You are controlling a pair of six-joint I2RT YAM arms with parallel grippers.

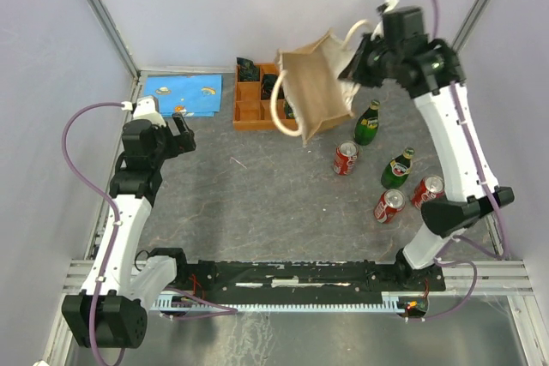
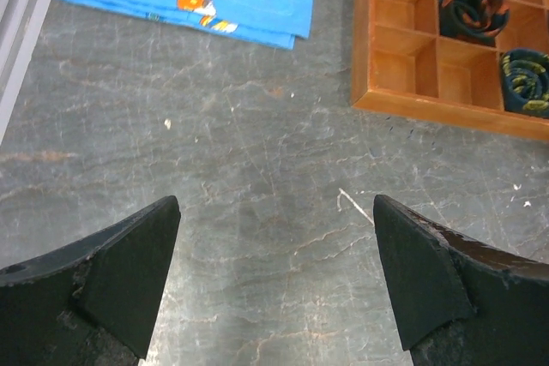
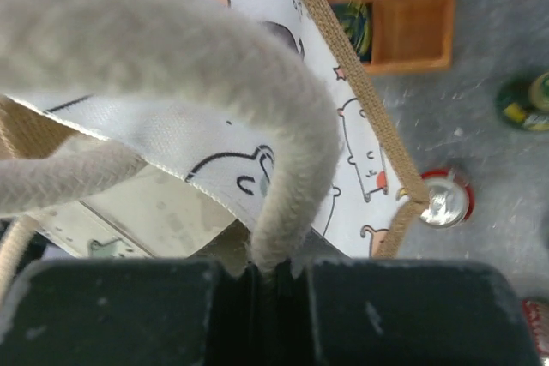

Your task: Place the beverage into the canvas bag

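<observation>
Bag: hangs tilted above the right end of the tray, hiding part of it.
Right claw: pinching the bag's rope handle.
Left claw: spread, above the table near the left wall.
Beverages: two bottles and three cans, upright beside the right arm; open table to their left.
Tray contents: dark, hard to make out.

Open table centre; cans and bottles cluster right, gaps seemingly narrow.
</observation>
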